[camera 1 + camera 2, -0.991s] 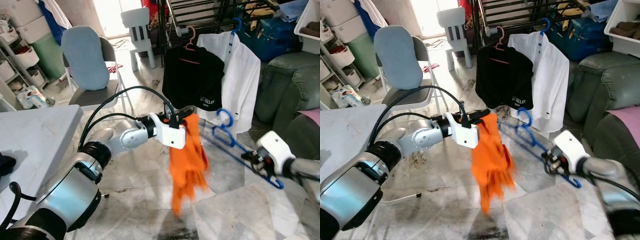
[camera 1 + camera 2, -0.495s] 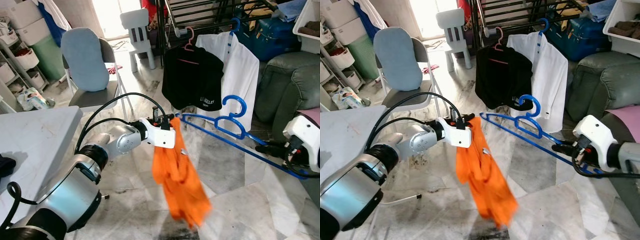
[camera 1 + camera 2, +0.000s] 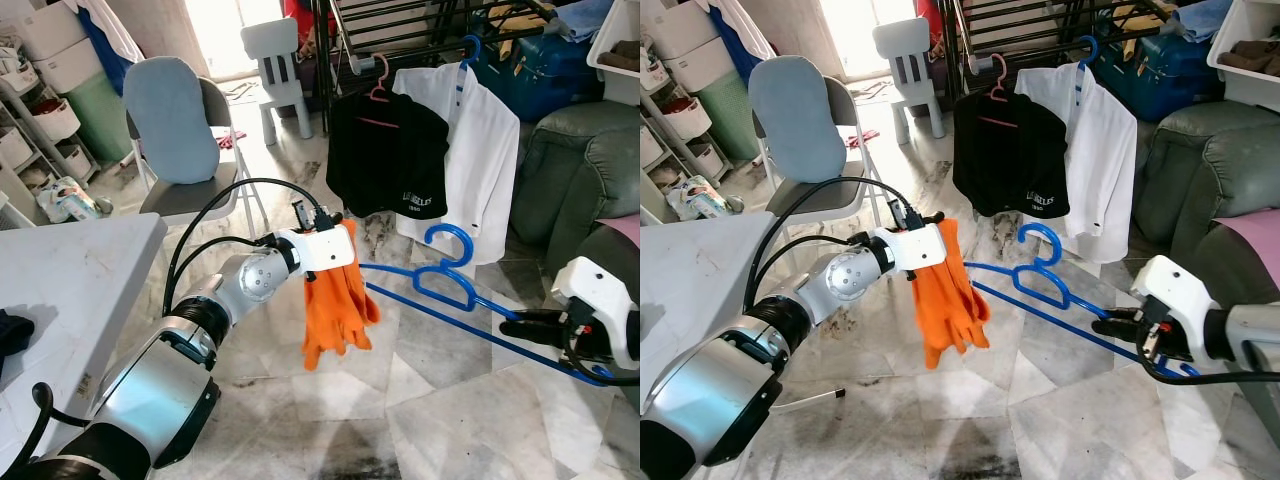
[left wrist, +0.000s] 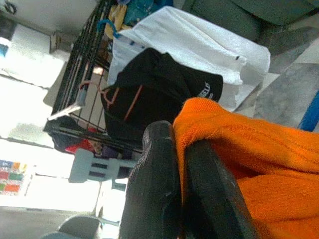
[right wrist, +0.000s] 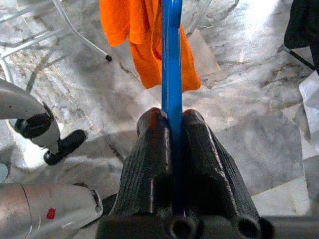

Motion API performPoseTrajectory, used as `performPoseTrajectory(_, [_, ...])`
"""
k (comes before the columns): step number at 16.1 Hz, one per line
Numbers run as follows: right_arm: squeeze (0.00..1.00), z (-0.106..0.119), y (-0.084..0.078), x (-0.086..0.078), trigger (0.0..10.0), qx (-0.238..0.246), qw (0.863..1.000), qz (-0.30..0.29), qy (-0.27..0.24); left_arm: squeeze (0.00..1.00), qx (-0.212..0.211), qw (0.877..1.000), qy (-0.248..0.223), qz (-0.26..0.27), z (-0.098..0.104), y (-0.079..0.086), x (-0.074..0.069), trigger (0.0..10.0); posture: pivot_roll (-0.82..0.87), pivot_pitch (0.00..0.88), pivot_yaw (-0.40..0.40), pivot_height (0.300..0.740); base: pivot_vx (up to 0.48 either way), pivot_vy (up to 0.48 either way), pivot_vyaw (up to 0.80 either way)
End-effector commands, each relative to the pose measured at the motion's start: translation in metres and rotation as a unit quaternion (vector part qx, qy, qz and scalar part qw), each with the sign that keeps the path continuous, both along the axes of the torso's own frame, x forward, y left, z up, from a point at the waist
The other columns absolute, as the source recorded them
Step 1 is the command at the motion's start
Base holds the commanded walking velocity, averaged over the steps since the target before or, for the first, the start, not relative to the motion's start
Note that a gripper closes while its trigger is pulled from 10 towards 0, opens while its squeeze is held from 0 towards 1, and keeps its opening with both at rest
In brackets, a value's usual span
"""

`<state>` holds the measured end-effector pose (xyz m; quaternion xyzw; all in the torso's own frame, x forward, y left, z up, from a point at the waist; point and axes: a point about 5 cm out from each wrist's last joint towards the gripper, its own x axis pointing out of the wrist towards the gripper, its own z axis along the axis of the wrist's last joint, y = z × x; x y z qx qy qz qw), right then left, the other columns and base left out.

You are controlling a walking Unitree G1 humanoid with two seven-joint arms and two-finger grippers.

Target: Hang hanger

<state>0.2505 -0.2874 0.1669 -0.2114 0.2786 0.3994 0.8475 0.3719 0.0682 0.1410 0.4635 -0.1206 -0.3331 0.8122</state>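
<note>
Orange cloth [image 3: 335,300] is dangling at centre frame, pinched at its top edge by the left gripper [image 3: 338,225], jaws clenched on the fabric. Lower right, the right gripper [image 3: 512,322] is clamping the blue hanger [image 3: 440,293] by one end, jaws tight on the bar, the hook pointing up and its far end reaching just beside the cloth. Above, a black garment [image 3: 390,160] with white lettering reading LOS ANGELES is hanging on the drying rack [image 3: 345,45] beside a white shirt [image 3: 480,150].
</note>
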Motion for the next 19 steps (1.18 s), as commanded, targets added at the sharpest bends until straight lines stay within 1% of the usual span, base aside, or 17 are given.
performPoseTrajectory(1, [0.00, 0.007, -0.003, -0.001, 10.0, -0.026, 1.000, 0.004, -0.010, 0.00, -0.010, 0.999, 0.017, 0.029, -0.002, 0.011, 0.003, 10.0, -0.23, 0.000, 0.172, 0.740, 0.000, 0.000, 0.00])
performPoseTrajectory(3, [0.00, 0.011, -0.011, -0.003, 10.0, -0.042, 0.999, -0.006, -0.012, 0.00, -0.009, 0.999, 0.023, 0.043, -0.005, 0.018, 0.004, 10.0, -0.24, 0.000, 0.177, 0.740, 0.000, 0.000, 0.00])
performPoseTrajectory(4, [0.00, 0.013, -0.012, -0.005, 10.0, -0.041, 0.999, -0.005, -0.010, 0.00, -0.007, 0.999, 0.023, 0.045, -0.006, 0.020, 0.003, 10.0, -0.24, 0.000, 0.178, 0.740, 0.000, 0.000, 0.00])
performPoseTrajectory(8, [0.00, 0.014, -0.010, -0.011, 10.0, -0.038, 0.999, 0.011, 0.008, 0.00, 0.009, 0.999, 0.017, 0.045, -0.005, 0.022, 0.004, 10.0, -0.24, 0.000, 0.182, 0.740, 0.000, 0.000, 0.00])
performPoseTrajectory(12, [0.00, 0.010, -0.002, -0.010, 10.0, -0.026, 0.999, 0.022, 0.011, 0.00, 0.010, 0.999, 0.010, 0.040, -0.002, 0.020, 0.005, 10.0, -0.24, 0.000, 0.184, 0.740, 0.000, 0.000, 0.00])
performPoseTrajectory(14, [0.00, 0.011, 0.000, -0.010, 10.0, -0.024, 0.999, 0.025, 0.011, 0.00, 0.013, 0.999, 0.007, 0.041, -0.003, 0.020, 0.005, 10.0, -0.24, 0.000, 0.185, 0.740, 0.000, 0.000, 0.00])
performPoseTrajectory(15, [0.00, 0.012, 0.000, -0.010, 10.0, -0.022, 0.999, 0.027, 0.011, 0.00, 0.020, 0.999, -0.003, 0.049, -0.004, 0.021, 0.005, 10.0, -0.24, 0.000, 0.185, 0.740, 0.000, 0.000, 0.00])
performPoseTrajectory(18, [0.00, 0.014, -0.001, -0.011, 10.0, -0.025, 0.999, 0.025, 0.009, 0.00, 0.045, 0.996, -0.006, 0.076, -0.007, 0.027, 0.008, 10.0, -0.24, 0.000, 0.190, 0.740, 0.000, 0.000, 0.00])
performPoseTrajectory(19, [0.00, 0.014, -0.001, -0.011, 10.0, -0.025, 0.999, 0.025, 0.009, 0.00, 0.045, 0.996, -0.005, 0.077, -0.007, 0.027, 0.008, 10.0, -0.24, 0.000, 0.190, 0.740, 0.000, 0.000, 0.00])
